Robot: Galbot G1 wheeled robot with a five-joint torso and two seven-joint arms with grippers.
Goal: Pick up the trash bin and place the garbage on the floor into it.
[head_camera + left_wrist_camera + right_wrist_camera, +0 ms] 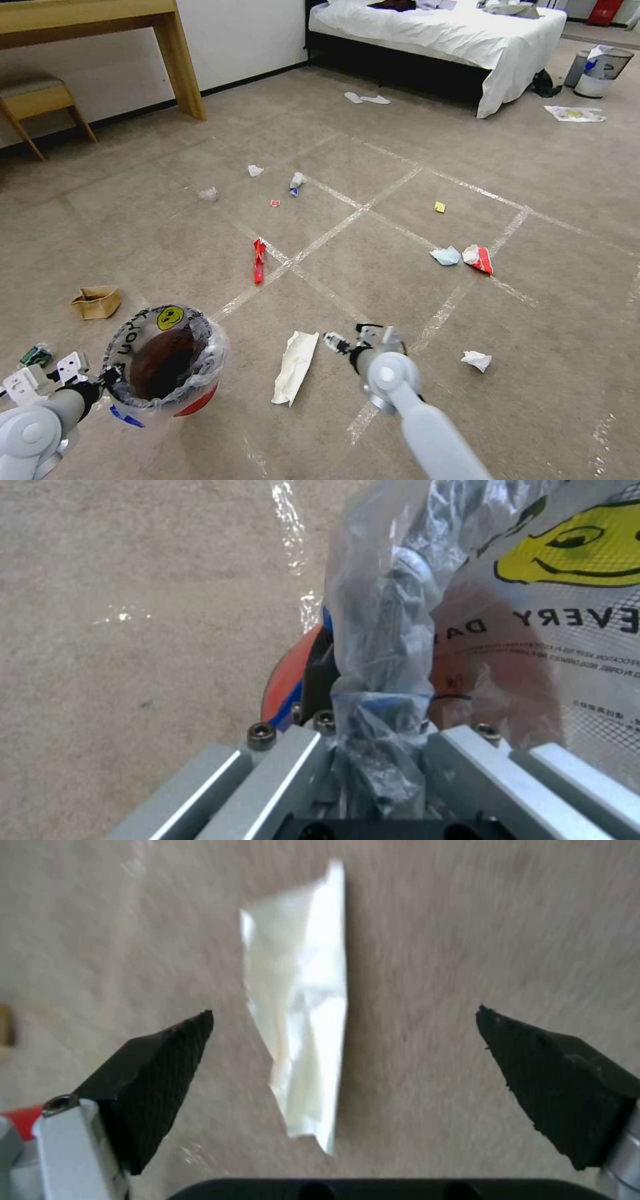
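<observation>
The red trash bin point(163, 363) with its clear liner and yellow smiley hangs just above the floor point(373, 267) at lower left. My left gripper point(100, 383) is shut on the bin's rim and liner point(380, 630). My right gripper point(340, 343) hovers open over a long white crumpled paper point(295, 367); in the right wrist view this paper point(300, 1040) lies between the spread fingertips point(167, 1050). More garbage is scattered around: a red wrapper point(259, 260), a light-blue mask point(445, 256), a red-white wrapper point(479, 259), a tissue point(476, 361) and a brown paper bag point(97, 301).
A bed point(453, 33) stands at the back, with a grey bin point(600, 70) and a flat plastic bag point(575, 113) to its right. A wooden desk point(100, 20) and stool point(33, 100) are at back left. Small tissues point(297, 181) lie mid-floor.
</observation>
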